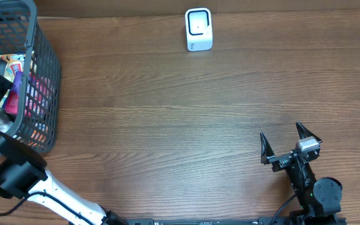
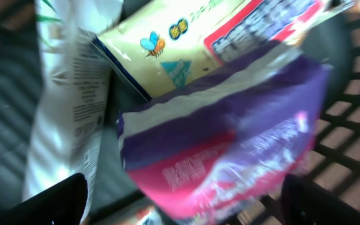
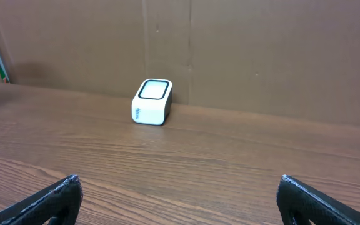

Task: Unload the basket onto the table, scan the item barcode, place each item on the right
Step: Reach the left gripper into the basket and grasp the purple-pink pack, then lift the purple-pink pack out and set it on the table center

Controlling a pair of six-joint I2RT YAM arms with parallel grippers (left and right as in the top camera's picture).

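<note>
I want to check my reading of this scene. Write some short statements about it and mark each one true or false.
1. The white scanner stands on the table near its far edge. True.
2. The right end effector holds a packet. False: it is open and empty.
3. The basket is on the table's right side. False: it is on the left.
4. A purple packet lies between the fingers of the left end effector. True.

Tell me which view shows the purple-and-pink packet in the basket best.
Left wrist: the purple-and-pink packet fills the frame, slightly blurred, with the open left gripper straddling it. Overhead shows only a sliver of colour through the basket mesh. Right wrist misses it entirely, showing just the scanner.
</note>
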